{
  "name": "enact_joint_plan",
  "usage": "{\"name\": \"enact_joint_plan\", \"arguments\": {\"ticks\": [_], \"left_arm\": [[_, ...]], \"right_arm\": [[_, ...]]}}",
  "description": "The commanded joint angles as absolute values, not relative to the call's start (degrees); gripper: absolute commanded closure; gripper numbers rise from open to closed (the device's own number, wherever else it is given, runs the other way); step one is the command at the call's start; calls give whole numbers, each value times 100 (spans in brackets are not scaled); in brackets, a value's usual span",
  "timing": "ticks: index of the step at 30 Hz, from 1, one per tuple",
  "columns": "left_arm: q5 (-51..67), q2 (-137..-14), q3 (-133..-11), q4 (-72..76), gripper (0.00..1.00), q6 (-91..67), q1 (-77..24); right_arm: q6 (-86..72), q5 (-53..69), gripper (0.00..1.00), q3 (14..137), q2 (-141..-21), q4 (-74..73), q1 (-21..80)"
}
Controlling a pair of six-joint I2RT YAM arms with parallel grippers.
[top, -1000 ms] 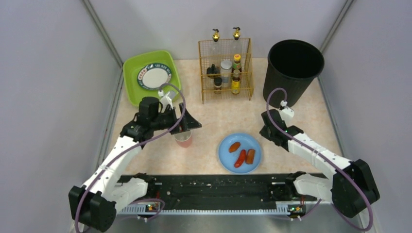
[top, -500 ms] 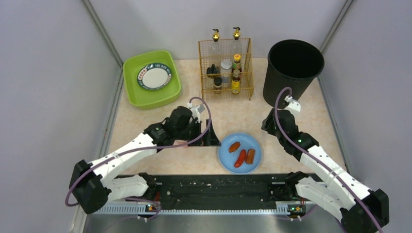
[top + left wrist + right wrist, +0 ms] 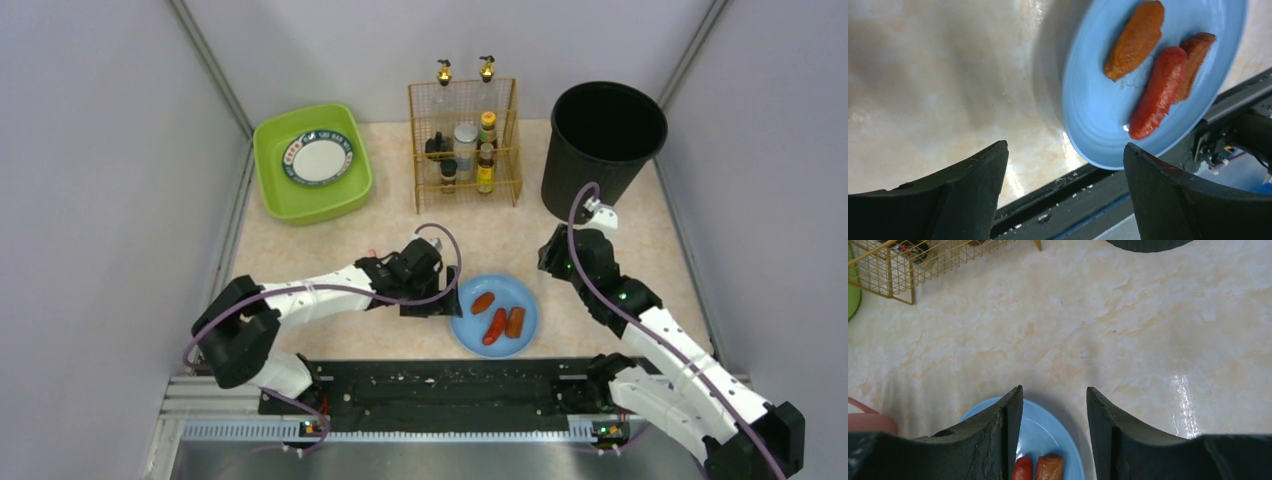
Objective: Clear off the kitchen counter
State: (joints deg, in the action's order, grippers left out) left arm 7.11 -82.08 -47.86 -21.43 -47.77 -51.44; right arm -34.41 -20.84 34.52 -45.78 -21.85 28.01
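Left gripper (image 3: pixel 1065 150), jaws wide and empty, is hovering at the left rim of the blue plate (image 3: pixel 1093 115) with 3 food pieces (image 3: pixel 1158 92), nearer than the part-open, empty right gripper (image 3: pixel 1054 390).

Light: bright and even, from overhead in the top view.
Glare: white streak on the pale beige marbled kitchen counter (image 3: pixel 1128 330), right wrist view.
Shadow: soft and grey, beside the round blue plate (image 3: pixel 1093 120).
Blur: left wrist view slightly soft at most.
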Motion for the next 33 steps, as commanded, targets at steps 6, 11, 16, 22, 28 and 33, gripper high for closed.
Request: {"name": "enact_joint_plan", "arguments": {"ticks": [6, 11, 16, 22, 28, 33], "left_arm": [[449, -9166, -4998, -1530, 20, -5042, -5256], [521, -9430, -5044, -1358, 29, -5113, -5256], [569, -9549, -4949, -1239, 44, -5149, -5256], [540, -9591, -4668, -998, 68, -5207, -5256], [574, -9663, -4511, -791, 100, -5214, -5252], [559, -9612, -4521, -820, 100, -5106, -5239]], "right_arm": [[-3270, -1884, 51, 3291, -4399, -1916, 2860], [-3252, -1818, 51, 3238, -4375, -1871, 2865], [-3256, -1797, 51, 3217, -4339, -1848, 2857], [-3267, -1760, 51, 3189, -4325, -1854, 2859], [-3290, -1753, 51, 3192, -4318, -1901, 2857], [-3296, -1818, 51, 3223, -4261, -1959, 2856]]}}
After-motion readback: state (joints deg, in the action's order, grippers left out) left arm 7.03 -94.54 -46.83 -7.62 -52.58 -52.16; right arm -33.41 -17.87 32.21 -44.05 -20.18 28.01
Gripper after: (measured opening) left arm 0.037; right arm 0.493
